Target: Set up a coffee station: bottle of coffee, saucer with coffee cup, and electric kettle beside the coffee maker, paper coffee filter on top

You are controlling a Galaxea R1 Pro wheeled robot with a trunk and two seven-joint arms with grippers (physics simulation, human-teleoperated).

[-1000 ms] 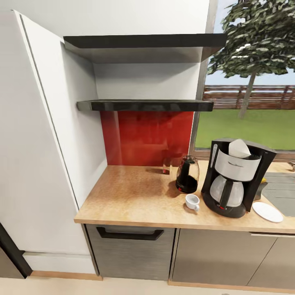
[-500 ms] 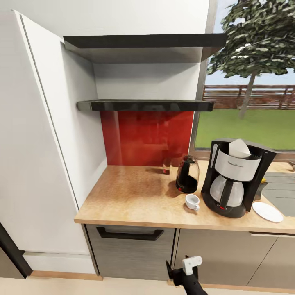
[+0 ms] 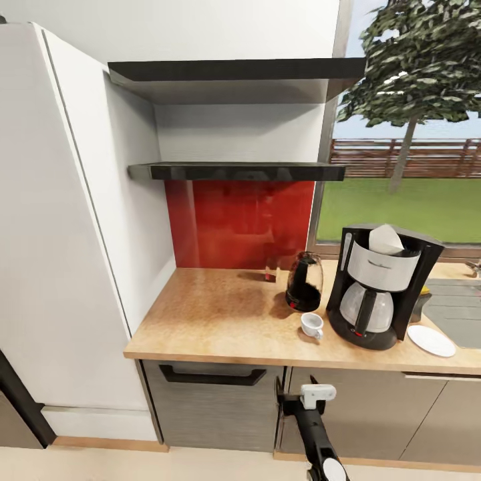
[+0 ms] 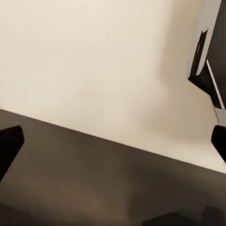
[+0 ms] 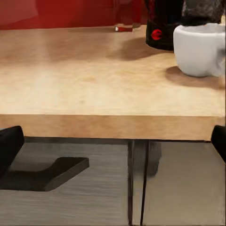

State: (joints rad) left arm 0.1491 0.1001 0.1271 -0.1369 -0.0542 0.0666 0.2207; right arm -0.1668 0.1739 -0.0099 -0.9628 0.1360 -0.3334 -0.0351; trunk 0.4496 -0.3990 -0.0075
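The coffee maker (image 3: 381,287) stands on the wooden surface (image 3: 220,314) near the window, with a white paper filter (image 3: 385,239) sticking out of its top. Just beside its base on the left sits the white cup (image 3: 312,325), directly on the surface and not on the saucer (image 3: 431,340), which lies on the maker's other side, apart from the cup. The dark kettle (image 3: 304,282) stands behind the cup, close to the maker. A small bottle (image 3: 270,270) stands by the red backsplash, left of the kettle.

The right pincer (image 3: 298,402) hangs below the surface edge, in front of the cabinet; its fingertips (image 5: 9,146) stand wide apart, holding nothing. The left pincer (image 4: 113,141) is likewise spread wide and empty, facing the pale floor.
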